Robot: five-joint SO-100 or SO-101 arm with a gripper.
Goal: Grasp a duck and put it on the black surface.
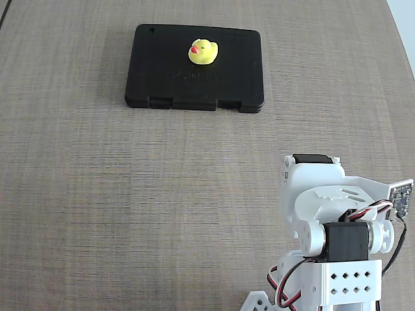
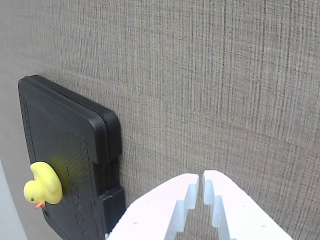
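Note:
The tiny yellow duck (image 1: 203, 52) with a red-orange beak sits upright on the flat black slab (image 1: 162, 71) at the far side of the table; it also shows in the wrist view (image 2: 42, 185) on the slab (image 2: 65, 145) at the left. My gripper (image 2: 201, 176) is empty, its white fingers together with only a thin slit between them, held over bare table well away from the slab. In the fixed view only the folded arm (image 1: 337, 240) shows at the bottom right; the fingertips are hidden.
The table (image 1: 130, 194) is a grey-brown woven-look surface. Its right edge (image 1: 403, 26) shows at the top right of the fixed view.

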